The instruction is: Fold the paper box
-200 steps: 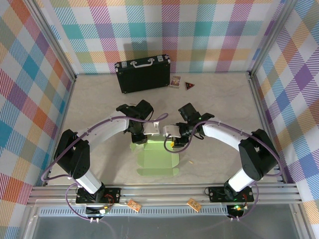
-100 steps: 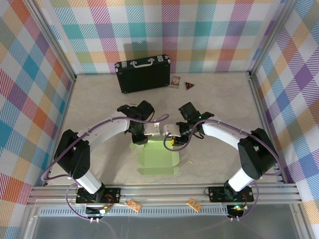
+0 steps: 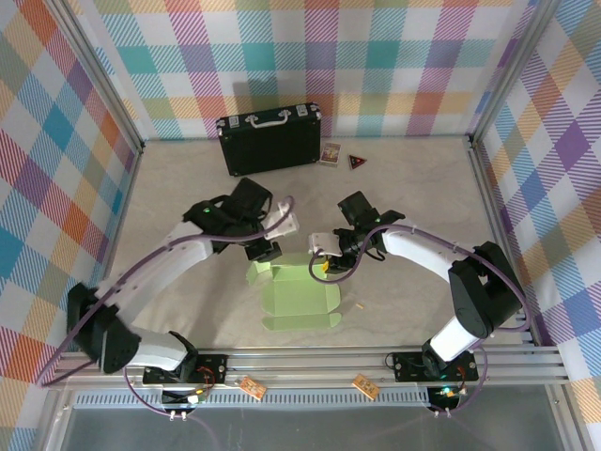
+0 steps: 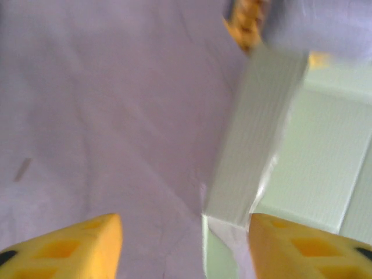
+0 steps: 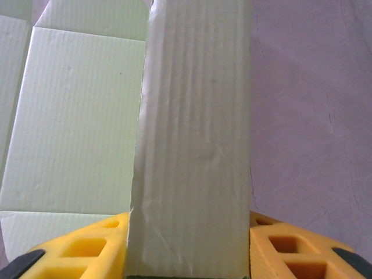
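Early stage, I judge: the right gripper [image 5: 189,247] pinches one raised flap [image 5: 195,116] at the paper box's [image 3: 299,301] 12 o'clock edge, the left gripper [image 4: 185,244] is spread empty at 11 o'clock, and the other panels lie flat.

The left arm's yellow-padded gripper [image 4: 185,241] has spread its jaws and drawn back from the pale green creased card paper box [image 3: 299,299], its arm swinging out leftward; the right gripper [image 5: 189,249] has tightened slightly on the box's upright flap

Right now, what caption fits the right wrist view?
Right gripper holding a raised flap of the pale green paper box.
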`<state>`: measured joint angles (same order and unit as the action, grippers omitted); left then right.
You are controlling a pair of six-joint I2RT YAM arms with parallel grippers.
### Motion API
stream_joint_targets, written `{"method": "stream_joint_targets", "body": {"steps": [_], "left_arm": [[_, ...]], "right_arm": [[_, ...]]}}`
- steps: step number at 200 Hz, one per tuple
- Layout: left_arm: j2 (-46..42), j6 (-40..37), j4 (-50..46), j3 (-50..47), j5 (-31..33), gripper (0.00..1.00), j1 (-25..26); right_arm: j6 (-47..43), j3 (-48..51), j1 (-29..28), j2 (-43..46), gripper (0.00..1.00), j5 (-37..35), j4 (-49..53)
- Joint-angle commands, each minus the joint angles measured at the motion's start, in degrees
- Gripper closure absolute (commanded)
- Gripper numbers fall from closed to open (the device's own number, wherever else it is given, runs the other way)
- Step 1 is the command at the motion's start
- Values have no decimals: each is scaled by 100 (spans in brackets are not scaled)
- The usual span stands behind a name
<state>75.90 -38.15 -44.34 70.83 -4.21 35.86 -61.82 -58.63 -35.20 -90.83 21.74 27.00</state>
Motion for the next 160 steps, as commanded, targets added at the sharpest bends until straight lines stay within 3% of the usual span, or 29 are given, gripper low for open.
{"method": "stream_joint_targets", "body": {"steps": [1,36,76,116,160], "left_arm": [[-620,1518,1055,-421,133,33,-414],[-763,4300,1694,-1218,479,27,-1467],[53,5674,789,-1109,405,31,-2038],[629,6133,1246,-1513,-841,38,-2107],[696,6178,1680,-2075,-1663,60,-2100]], "right_arm": [[-72,-52,48,17,56,68,179],[-100,-67,90,-60,56,90,31],[-123,-91,110,-137,56,129,20],[-64,-100,145,-167,56,143,-23],[15,-113,180,-197,56,56,-33]]}}
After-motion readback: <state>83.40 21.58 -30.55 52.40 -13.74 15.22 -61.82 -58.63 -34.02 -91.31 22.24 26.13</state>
